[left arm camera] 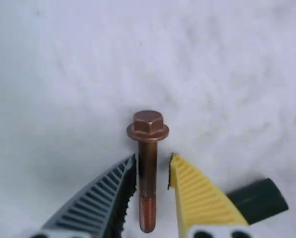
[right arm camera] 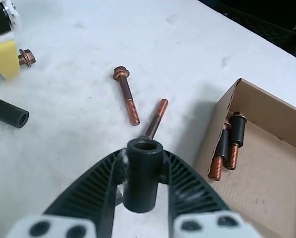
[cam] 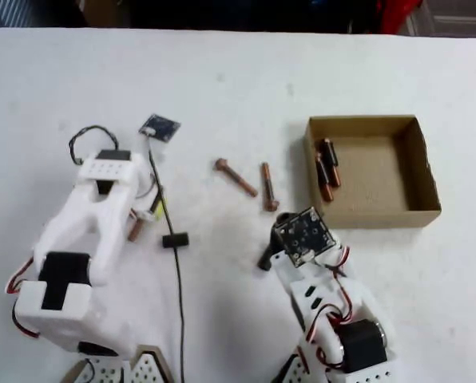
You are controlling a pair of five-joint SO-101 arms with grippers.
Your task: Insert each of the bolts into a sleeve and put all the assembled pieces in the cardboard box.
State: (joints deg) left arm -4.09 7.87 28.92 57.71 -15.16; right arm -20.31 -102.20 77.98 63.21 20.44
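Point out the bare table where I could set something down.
Free: the wide far strip of table beyond the cardboard box and the loose bolts; also the stretch between the two arms' bases, apart from the cable. Crowded: the middle, where bolts, a loose sleeve and the right claw, shut on a second sleeve, sit close.

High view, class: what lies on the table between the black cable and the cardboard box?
One bolt and a second bolt, both without sleeves, lie between the cable and the cardboard box, as the high view shows.
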